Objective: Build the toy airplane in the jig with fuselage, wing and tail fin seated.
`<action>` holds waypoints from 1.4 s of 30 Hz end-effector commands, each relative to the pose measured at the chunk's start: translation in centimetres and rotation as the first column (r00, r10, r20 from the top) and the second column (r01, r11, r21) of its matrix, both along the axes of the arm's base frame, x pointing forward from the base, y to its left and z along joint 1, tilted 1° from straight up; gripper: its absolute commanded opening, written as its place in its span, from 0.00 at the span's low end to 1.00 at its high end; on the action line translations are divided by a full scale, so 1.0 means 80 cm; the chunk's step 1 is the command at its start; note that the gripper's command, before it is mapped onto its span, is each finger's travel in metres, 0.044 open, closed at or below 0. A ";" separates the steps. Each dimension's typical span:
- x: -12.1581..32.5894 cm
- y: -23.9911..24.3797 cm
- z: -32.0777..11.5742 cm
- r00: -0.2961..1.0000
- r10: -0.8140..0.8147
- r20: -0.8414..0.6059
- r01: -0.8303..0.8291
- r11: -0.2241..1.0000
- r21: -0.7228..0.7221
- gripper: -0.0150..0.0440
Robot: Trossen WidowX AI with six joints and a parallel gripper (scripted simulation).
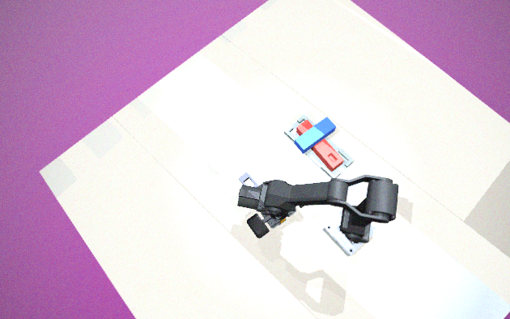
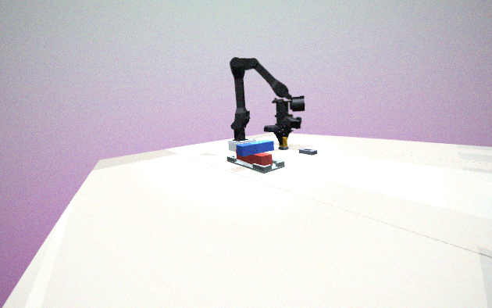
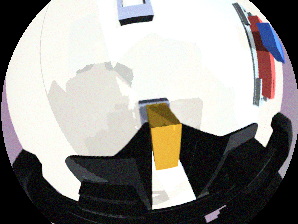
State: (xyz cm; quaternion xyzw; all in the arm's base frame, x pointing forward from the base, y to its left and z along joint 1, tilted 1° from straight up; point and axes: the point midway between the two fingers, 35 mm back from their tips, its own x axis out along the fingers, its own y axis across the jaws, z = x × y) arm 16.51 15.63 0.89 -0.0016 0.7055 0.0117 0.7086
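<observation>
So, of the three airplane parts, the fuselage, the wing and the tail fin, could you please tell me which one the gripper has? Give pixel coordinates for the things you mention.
The yellow tail fin [image 2: 284, 141] [image 3: 166, 145]: it stands between the closed fingers, while the red and blue parts are at the jig.

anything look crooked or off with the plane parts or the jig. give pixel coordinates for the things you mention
Nothing stands out. The blue wing [image 1: 315, 134] [image 2: 255, 148] [image 3: 271, 42] lies across the red fuselage [image 1: 327, 154] [image 2: 262, 158] [image 3: 268, 75], which lies lengthwise in the jig [image 1: 349, 161] [image 2: 262, 168] [image 3: 257, 92]. The yellow fin [image 2: 284, 141] [image 3: 166, 145] is between the closed jaws, and the fuselage's tail socket is open, so that part is simply unfinished.
</observation>
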 end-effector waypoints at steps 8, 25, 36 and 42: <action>0.004 0.005 0.029 1.000 -0.007 -0.005 0.007 1.000 0.003 0.25; 0.007 0.007 0.095 1.000 0.007 0.003 -0.007 1.000 0.004 0.25; 0.004 0.003 0.138 1.000 0.000 0.003 0.000 1.000 0.005 0.25; 0.000 -0.001 0.161 1.000 -0.004 0.002 0.004 1.000 0.006 0.25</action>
